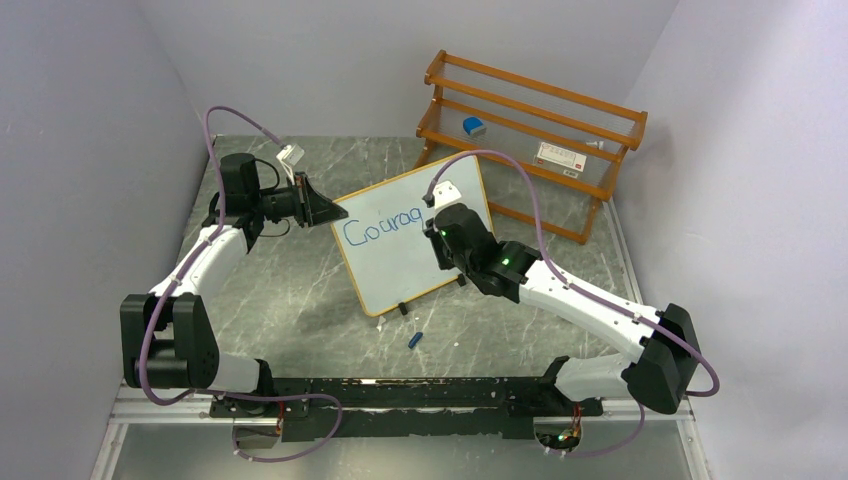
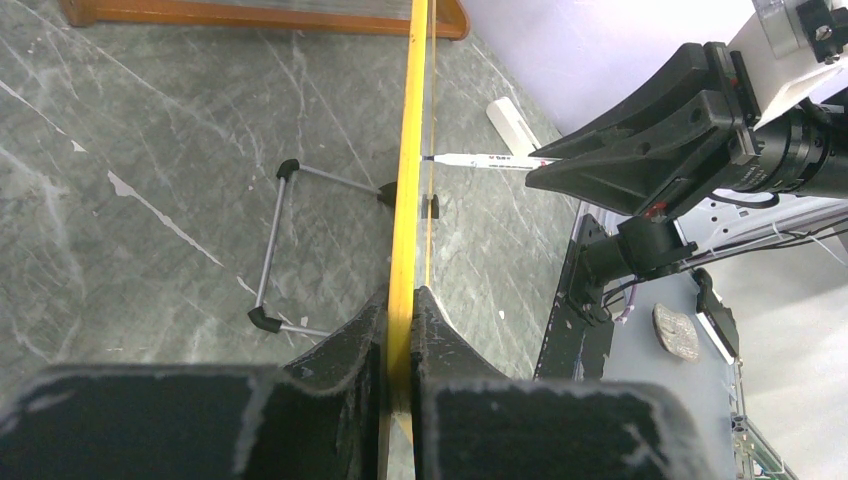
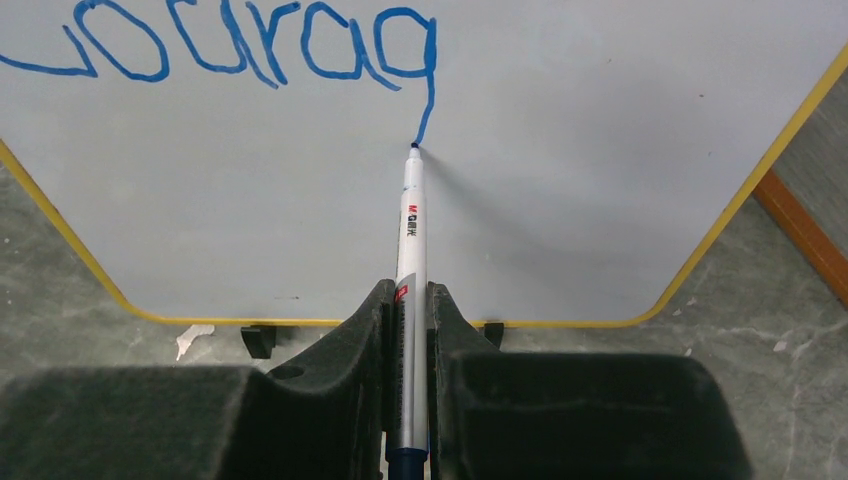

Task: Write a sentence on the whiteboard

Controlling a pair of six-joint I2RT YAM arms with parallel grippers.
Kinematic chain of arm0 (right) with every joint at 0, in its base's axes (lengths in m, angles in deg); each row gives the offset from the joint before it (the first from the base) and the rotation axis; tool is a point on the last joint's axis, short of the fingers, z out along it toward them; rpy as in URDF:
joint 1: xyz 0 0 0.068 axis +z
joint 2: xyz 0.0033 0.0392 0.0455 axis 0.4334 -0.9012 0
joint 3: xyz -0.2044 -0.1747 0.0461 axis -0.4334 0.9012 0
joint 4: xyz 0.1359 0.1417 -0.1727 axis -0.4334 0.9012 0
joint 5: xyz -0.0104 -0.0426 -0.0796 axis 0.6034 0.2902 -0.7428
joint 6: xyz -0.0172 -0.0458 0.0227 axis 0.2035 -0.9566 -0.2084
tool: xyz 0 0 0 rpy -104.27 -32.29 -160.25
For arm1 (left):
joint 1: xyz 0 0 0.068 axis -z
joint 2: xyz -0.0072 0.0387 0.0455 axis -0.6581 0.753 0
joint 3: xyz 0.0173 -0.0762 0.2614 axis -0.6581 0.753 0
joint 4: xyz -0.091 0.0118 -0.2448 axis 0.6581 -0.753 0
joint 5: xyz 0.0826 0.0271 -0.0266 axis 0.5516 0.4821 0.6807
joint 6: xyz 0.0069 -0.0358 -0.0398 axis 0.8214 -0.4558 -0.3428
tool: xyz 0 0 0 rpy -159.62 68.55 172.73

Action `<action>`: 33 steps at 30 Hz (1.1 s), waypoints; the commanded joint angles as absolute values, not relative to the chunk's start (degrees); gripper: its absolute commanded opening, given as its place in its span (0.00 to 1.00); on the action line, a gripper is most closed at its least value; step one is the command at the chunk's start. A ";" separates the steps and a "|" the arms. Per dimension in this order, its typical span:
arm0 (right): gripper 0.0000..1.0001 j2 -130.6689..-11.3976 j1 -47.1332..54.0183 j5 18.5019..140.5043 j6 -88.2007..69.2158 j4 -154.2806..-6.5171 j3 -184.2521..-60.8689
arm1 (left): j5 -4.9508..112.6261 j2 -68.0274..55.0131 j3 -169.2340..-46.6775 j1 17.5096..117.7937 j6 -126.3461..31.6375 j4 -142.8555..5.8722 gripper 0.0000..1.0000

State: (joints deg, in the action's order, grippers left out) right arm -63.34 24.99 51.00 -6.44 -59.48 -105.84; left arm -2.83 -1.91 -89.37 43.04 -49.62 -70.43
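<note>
The whiteboard [image 1: 405, 255] stands tilted on its black feet in the middle of the table, orange frame around it. Blue letters reading "Courag" [image 1: 385, 228] run across its upper part, the sentence's first letters [image 3: 250, 45]. My left gripper [image 2: 402, 300] is shut on the whiteboard's yellow edge [image 2: 407, 180] at its left corner. My right gripper [image 3: 408, 300] is shut on a silver marker [image 3: 410, 230], whose tip [image 3: 414, 147] touches the board at the tail of the "g". From the left wrist view the marker [image 2: 485, 161] meets the board edge-on.
A wooden rack [image 1: 530, 125] stands at the back right, holding a blue eraser [image 1: 473, 126] and a white box [image 1: 560, 155]. A blue marker cap [image 1: 414, 340] lies on the table in front of the whiteboard. The board's wire stand [image 2: 280, 250] rests behind it.
</note>
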 commanded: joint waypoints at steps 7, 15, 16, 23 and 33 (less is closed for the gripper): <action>0.00 -62.37 25.46 55.12 -6.02 -61.49 -107.03 | -1.62 -0.46 -89.22 44.76 -47.58 -73.52 0.05; 0.00 -60.42 25.49 52.88 -5.01 -64.60 -105.40 | -1.39 -0.58 -89.22 44.76 -47.45 -73.73 0.05; 0.00 -59.96 25.55 52.88 -5.14 -64.52 -105.42 | -1.31 -0.57 -89.30 44.76 -47.41 -73.83 0.05; 0.00 -58.72 24.64 50.52 -6.37 -63.41 -105.58 | -1.27 -0.56 -89.40 44.76 -47.18 -74.09 0.05; 0.00 -59.49 21.43 51.49 -5.89 -65.84 -105.61 | -1.25 -0.71 -89.39 44.76 -47.04 -74.24 0.05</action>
